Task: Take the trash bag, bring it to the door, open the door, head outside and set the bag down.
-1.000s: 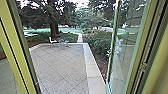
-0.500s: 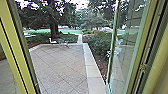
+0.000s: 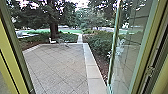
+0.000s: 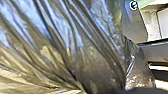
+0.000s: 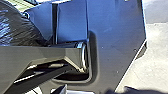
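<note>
The dark, shiny trash bag (image 4: 75, 45) shows large in the left wrist view, its plastic drawn into long taut folds that run together towards my left gripper (image 4: 110, 90), which is shut on it. Part of the same bag (image 5: 17, 27) appears beside the robot's dark plate in the right wrist view. In the head view the glass door (image 3: 125, 50) stands open on the right, outside its yellow-green frame (image 3: 10, 57).
Beyond the doorway lies a paved patio (image 3: 57, 65) with a pale stone border (image 3: 92, 67) on its right. Bushes (image 3: 98, 43) grow beside that border. A white chair (image 3: 52, 40) stands at the patio's far edge, near a tree trunk (image 3: 53, 30).
The head camera has moved slightly forward; the frame's two sides have shifted outward in the head view. The door stands open throughout.
</note>
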